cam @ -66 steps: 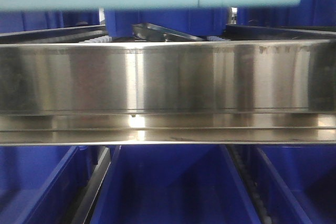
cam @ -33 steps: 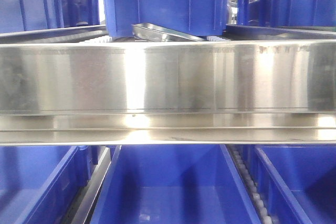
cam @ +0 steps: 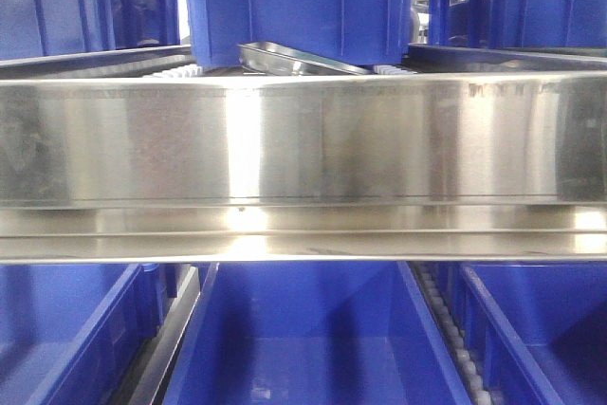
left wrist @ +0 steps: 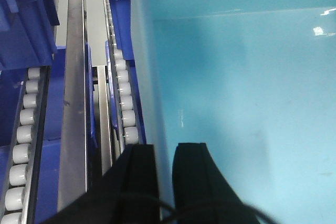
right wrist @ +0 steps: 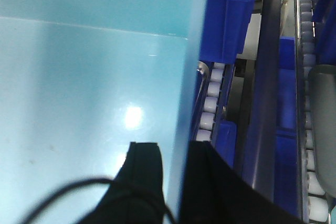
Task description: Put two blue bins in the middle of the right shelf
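The pale blue bin (left wrist: 236, 77) has left the front view, uncovering dark blue bins (cam: 294, 2).

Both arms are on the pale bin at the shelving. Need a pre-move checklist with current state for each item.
1. Left gripper closed across pale blue bin wall, one finger each side: ok.
2. Right gripper closed across its other wall: ok.
3. Two bins nested in the grip: cannot tell.
4. Bin height against steel rail: cannot tell, bin not in front view.
5. Centre lane behind rail free: not ok, dark blue bin sits there.
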{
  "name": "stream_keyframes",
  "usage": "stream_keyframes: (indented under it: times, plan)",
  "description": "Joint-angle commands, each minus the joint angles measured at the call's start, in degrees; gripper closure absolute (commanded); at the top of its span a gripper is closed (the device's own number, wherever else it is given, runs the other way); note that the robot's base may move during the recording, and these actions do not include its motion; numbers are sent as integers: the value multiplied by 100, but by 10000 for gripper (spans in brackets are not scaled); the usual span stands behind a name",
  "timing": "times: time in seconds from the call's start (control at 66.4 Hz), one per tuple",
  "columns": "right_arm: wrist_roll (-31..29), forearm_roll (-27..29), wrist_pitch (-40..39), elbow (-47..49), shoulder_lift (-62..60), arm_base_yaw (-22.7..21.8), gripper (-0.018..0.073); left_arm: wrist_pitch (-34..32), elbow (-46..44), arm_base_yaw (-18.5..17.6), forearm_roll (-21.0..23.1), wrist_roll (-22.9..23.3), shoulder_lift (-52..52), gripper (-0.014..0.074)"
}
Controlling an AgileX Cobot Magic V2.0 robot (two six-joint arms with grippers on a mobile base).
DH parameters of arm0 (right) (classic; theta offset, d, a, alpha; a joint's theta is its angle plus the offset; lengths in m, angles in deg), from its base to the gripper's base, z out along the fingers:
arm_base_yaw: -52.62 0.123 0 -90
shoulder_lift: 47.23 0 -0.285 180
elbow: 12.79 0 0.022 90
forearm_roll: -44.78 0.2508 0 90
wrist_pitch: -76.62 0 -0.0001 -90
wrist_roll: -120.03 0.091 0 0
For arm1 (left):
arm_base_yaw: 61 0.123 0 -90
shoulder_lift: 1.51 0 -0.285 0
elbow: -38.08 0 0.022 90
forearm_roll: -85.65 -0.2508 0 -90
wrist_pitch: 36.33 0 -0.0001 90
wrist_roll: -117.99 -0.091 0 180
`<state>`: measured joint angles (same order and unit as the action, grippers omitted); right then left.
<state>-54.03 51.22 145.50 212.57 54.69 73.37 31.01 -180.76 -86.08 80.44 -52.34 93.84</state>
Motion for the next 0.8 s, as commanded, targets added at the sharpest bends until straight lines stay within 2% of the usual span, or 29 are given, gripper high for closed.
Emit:
stream_keyframes:
  times: [0.0, 0.783]
  plan:
    - [-83, -4, -185, 71, -109, -14, 713, -244, -71, -25, 58, -56, -89, 707]
    - [-83, -4, -282, 71, -61, -14, 713, -244, -71, -25, 58, -56, -89, 707]
